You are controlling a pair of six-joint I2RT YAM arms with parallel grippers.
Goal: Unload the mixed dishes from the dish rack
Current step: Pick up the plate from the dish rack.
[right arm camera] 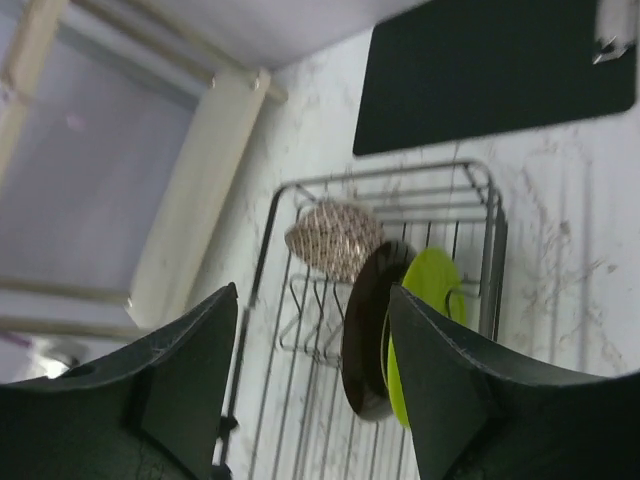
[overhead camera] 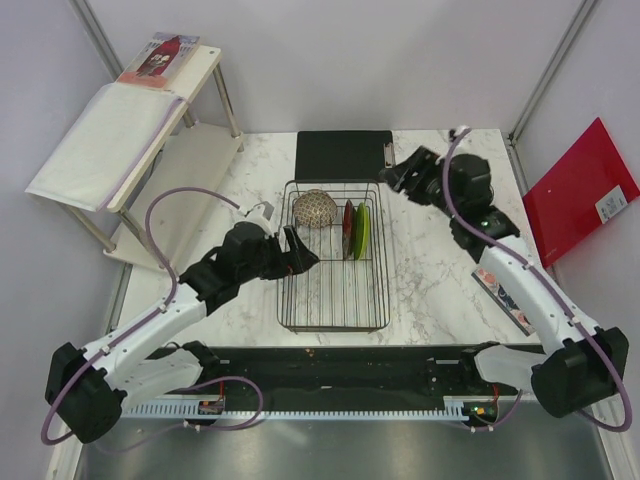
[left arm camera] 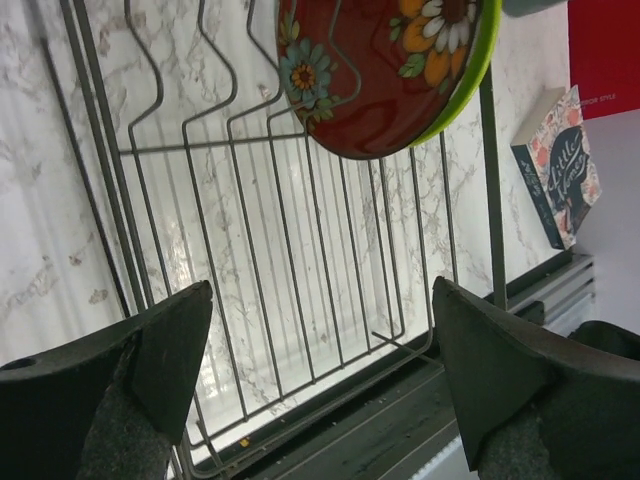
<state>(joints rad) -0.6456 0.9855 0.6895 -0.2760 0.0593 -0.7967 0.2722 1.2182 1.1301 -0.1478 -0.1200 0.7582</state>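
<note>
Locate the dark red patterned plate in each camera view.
Top external: dark red patterned plate upright at centre, in the dark wire dish rack.
Left wrist: plate at top centre, floral face showing.
Right wrist: plate at centre, looking dark.
Shared landmark: lime-green plate directly beside it.

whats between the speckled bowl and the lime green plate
The dark red patterned plate, standing on edge right beside the lime-green plate, on the speckled bowl side; the top external view shows it.

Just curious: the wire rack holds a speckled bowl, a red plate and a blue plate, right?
Not blue: the top view shows a lime-green plate beside the dark red plate and speckled bowl in the dish rack.
</note>
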